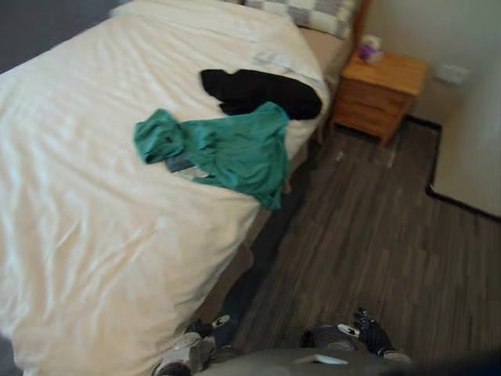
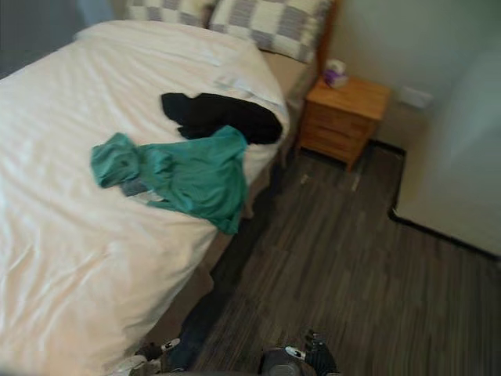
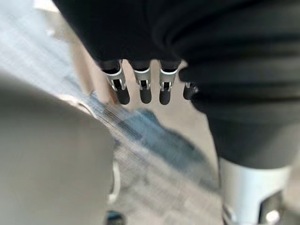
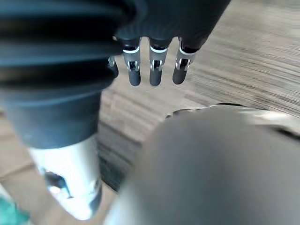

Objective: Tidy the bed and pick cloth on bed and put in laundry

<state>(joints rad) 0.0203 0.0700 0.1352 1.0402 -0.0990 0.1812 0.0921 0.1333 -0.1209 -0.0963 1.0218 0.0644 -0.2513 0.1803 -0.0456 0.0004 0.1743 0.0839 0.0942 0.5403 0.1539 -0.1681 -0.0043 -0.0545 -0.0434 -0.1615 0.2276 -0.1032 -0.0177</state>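
Both left robot hand (image 3: 141, 88) & right robot hand (image 4: 155, 70) are hanging slack, empty, bc teal shirt (image 1: 235, 153), black garment (image 1: 266, 92) are lying well ahead, unreached.

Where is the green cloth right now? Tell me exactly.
In the eye views, the green cloth lies crumpled on the white bed by its right edge, one corner hanging over it, with the black cloth just beyond toward the pillows.

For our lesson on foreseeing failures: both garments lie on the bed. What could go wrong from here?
1. The crumpled teal cloth garment overhangs the white bed's edge; a tug might drop it onto the dark wood-plank floor.
2. The black cloth garment touches it, so one grab may drag both.
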